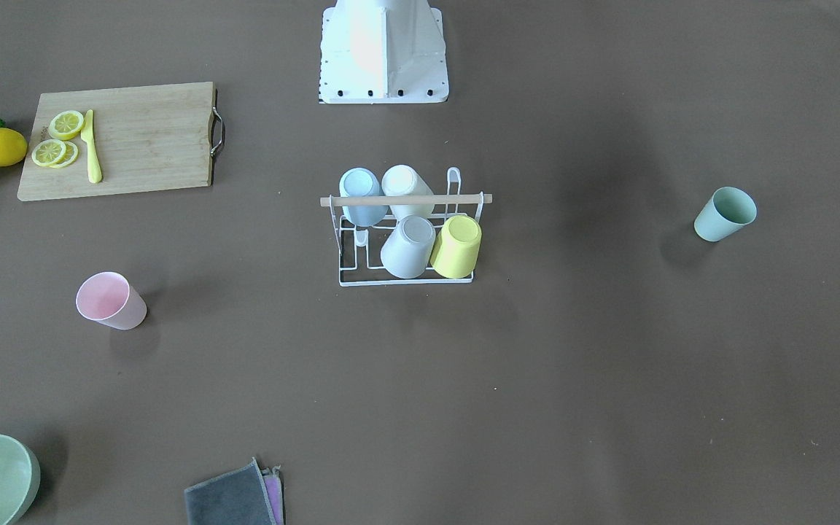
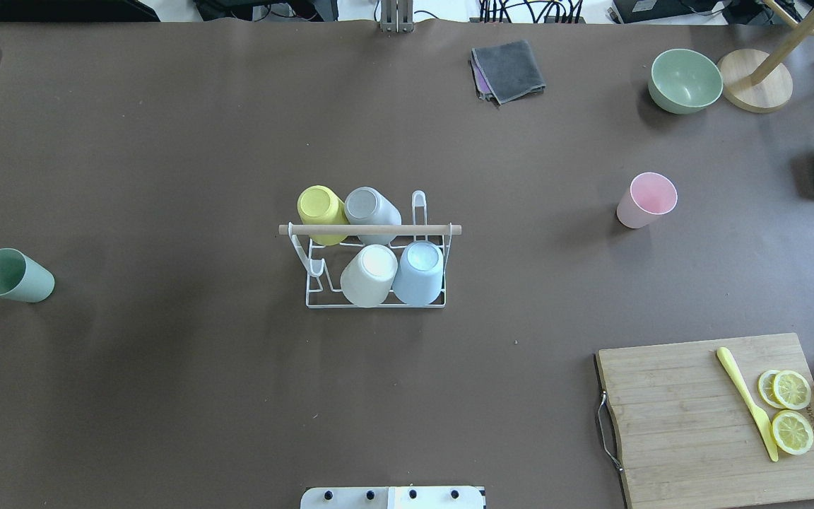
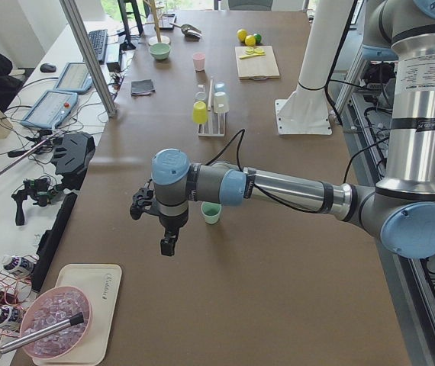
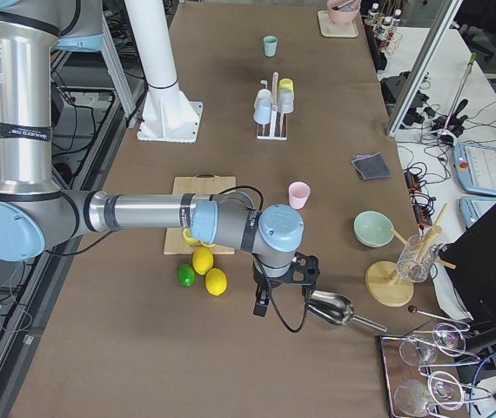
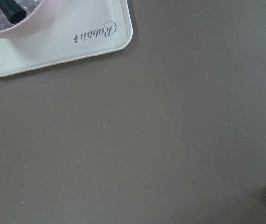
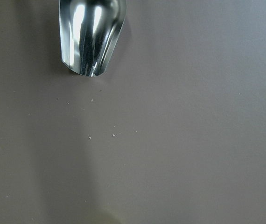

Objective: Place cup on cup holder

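Where brown covering spans the table [image 2: 167, 389], a desk [image 3: 57, 84] runs beside; left tool [image 3: 168, 245], right tool [image 4: 261, 305]: apart or together, unclear.

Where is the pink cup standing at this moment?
In the overhead view the pink cup stands upright on the robot's right, apart from the cup holder, between the green bowl and the cutting board.

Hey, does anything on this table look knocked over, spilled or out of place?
Nothing spilled or toppled. The green cup and pink cup stand upright on the table, away from the cup holder.
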Available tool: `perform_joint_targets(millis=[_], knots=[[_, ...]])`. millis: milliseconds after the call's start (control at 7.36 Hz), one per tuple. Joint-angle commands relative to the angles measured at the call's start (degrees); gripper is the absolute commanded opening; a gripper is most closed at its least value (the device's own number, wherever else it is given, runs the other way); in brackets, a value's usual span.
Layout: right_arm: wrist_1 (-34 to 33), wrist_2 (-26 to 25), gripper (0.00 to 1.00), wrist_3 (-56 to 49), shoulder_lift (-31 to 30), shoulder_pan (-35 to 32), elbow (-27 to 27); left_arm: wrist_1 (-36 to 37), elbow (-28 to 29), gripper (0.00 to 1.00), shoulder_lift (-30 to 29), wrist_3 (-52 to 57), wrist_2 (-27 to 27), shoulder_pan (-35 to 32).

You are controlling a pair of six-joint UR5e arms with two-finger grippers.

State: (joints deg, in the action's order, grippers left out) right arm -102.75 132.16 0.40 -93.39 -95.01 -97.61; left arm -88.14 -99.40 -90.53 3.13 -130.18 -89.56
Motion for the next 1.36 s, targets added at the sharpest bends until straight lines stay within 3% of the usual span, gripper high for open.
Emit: perform_joint_targets(millis=[0, 408, 679, 951, 1087, 1223], knots=[[0.0, 0.2, 1.0, -0.05, -0.04, 0.0, 0.4, -0.1, -0.09, 0.98, -0.17, 0.03, -0.24, 0.0], [0.09, -0.24, 1.0, -0.05, 0.49, 0.26, 1.19, 0.07, -0.53, 0.98, 0.0, -0.06, -0.42, 0.0], [5.07, -0.41, 1.0, -0.14, 0.23, 1.05, 1.55, -0.02, -1.14, 0.98, 0.53, 0.03, -0.42, 0.0], [5.28, -1.2, 0.99, -1.79, 0.49, 1.76, 1.81, 0.25, -1.41, 0.98, 0.18, 0.03, -0.33, 0.52], [5.1, -1.12, 0.99, -5.11, 0.75, 2.11, 1.03, 1.9, -1.5, 0.98, -0.87, 0.03, -0.33, 3.49], [4.75, -3.12, 0.99, -5.32, 1.54, 7.16, -2.02, 6.88, -1.33, 0.98, -4.19, 0.12, -0.07, 5.6]])
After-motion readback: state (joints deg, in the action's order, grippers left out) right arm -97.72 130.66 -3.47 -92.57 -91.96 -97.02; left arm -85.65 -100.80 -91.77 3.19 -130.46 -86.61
